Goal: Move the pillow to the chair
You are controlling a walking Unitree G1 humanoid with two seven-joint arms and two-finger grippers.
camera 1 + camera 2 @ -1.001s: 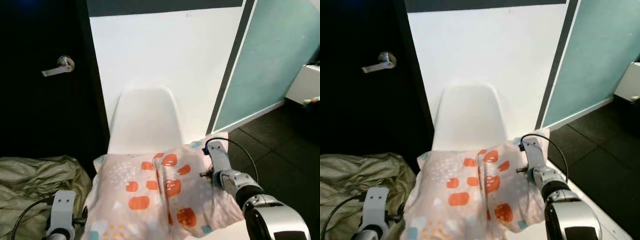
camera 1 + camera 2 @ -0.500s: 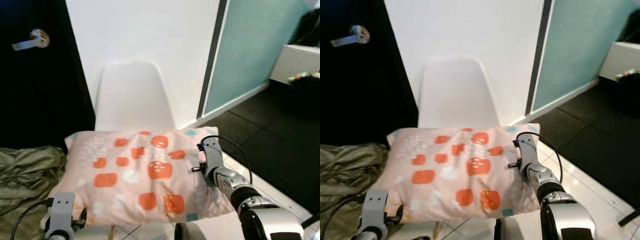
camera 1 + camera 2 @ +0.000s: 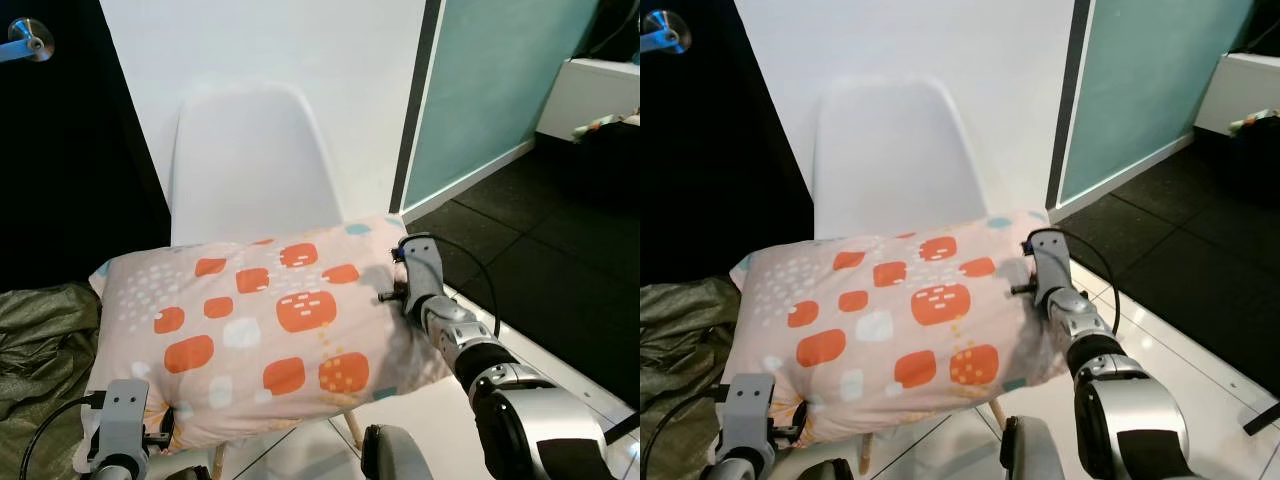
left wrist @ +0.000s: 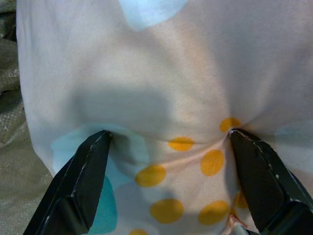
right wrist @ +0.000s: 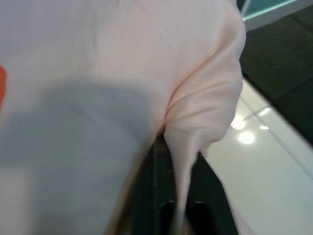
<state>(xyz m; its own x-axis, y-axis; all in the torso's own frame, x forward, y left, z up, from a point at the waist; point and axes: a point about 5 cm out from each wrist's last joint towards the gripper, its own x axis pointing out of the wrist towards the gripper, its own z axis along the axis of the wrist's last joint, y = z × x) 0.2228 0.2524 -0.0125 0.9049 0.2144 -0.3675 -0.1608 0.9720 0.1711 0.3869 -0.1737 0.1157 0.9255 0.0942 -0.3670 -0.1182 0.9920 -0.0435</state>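
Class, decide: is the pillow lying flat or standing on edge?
Roughly flat. The pillow shows its broad patterned face upward over the chair seat, with the left gripper and right gripper at its ends.

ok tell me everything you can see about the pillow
The pillow is a plump, soft rectangle in pale pink fabric printed with orange, white and pale blue rounded squares; the same face shows yellow dots. It lies roughly flat, held over the seat of the white chair. The left gripper presses both spread fingers into its near left edge, and the right gripper pinches a fold of cloth at its right end. Whether it rests on the seat cannot be told.
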